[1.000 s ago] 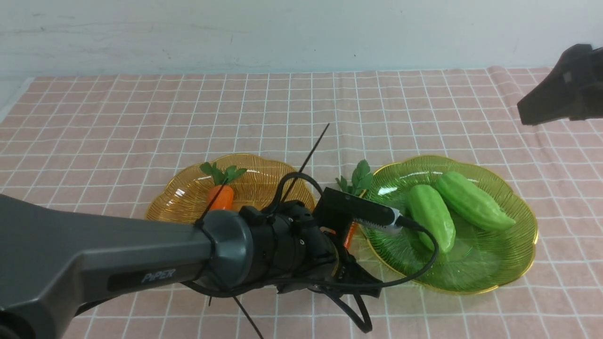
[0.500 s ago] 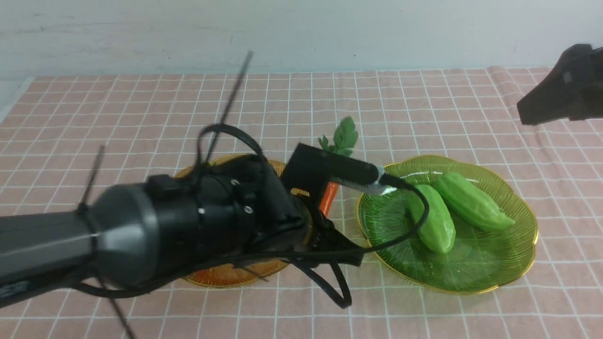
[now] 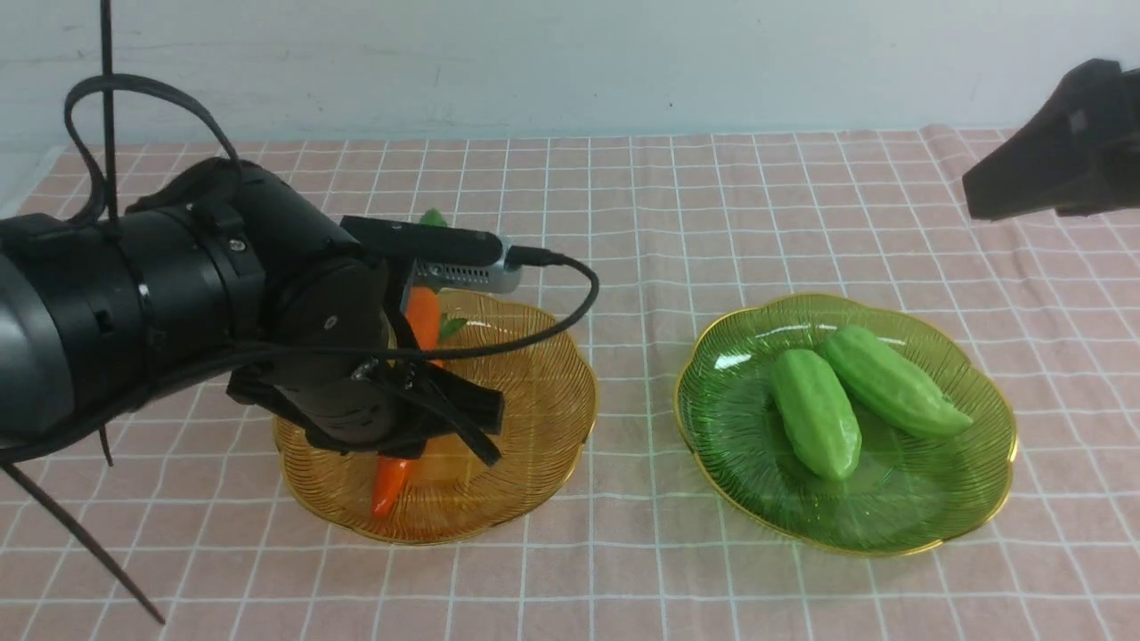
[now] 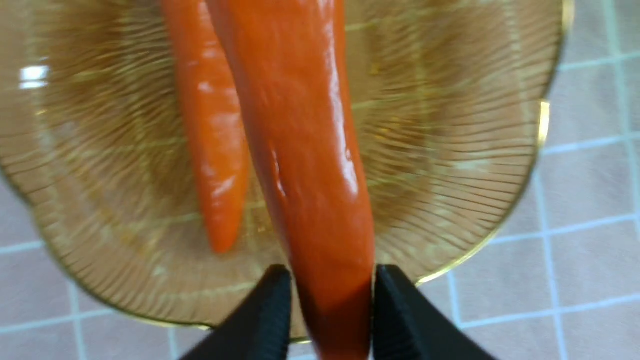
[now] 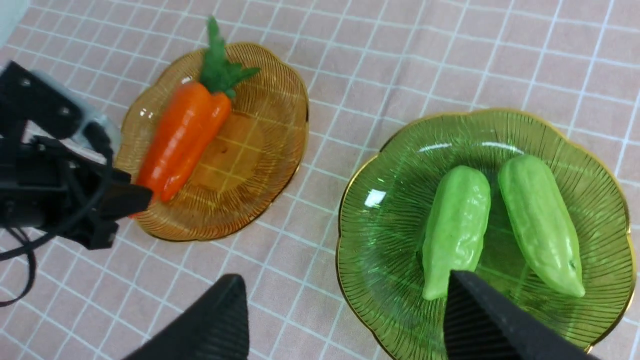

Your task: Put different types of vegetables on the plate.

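Green plate [image 5: 390, 210] holds both gourds [image 5: 455, 230]; amber plate [image 5: 250, 165] now has a first carrot [image 4: 212, 125] and, beside it, the second carrot [image 4: 310, 150], just swung across by the left gripper [image 4: 332, 275]; its jaws flank the tip, clamped or loosening I cannot tell; right gripper [image 5: 342, 277] gapes empty; sorting looks nearly done.
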